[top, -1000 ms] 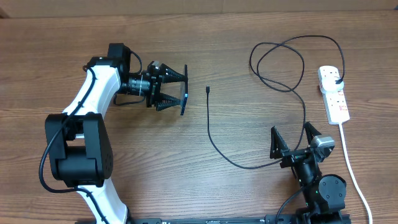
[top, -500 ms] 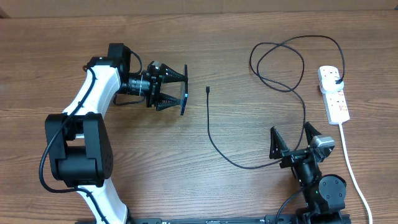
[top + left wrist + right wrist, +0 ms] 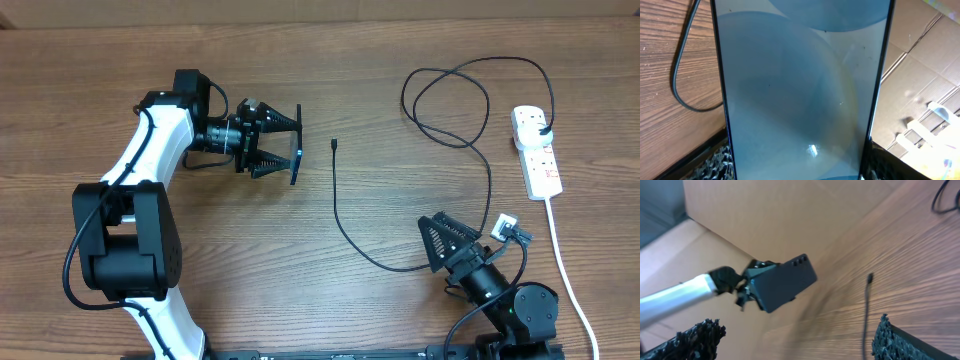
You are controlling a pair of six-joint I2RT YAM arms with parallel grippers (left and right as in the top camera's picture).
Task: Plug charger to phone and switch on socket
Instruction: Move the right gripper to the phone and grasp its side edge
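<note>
My left gripper [image 3: 290, 141] is shut on the phone [image 3: 298, 153] and holds it on edge above the table's left middle. The phone's light blue screen fills the left wrist view [image 3: 800, 90], between the fingers [image 3: 797, 170]. The charger is a thin black cable whose small tip [image 3: 334, 144] lies free on the table just right of the phone. It curves down, loops at the back right, and its plug [image 3: 541, 128] sits in the white socket strip [image 3: 540, 165]. My right gripper [image 3: 428, 245] is open and empty near the front, beside the cable. Its view shows the phone [image 3: 782, 282] and the tip [image 3: 869, 278].
The strip's white lead [image 3: 565, 270] runs down the right side to the front edge. The cable's loops [image 3: 445, 95] lie at the back right. A stretch of cable [image 3: 677, 85] lies left of the phone in the left wrist view. Cardboard stands behind the table.
My right gripper has rolled and turned to the left, so its fingers now point toward the cable and the phone. The left arm, phone and cable have not moved.
</note>
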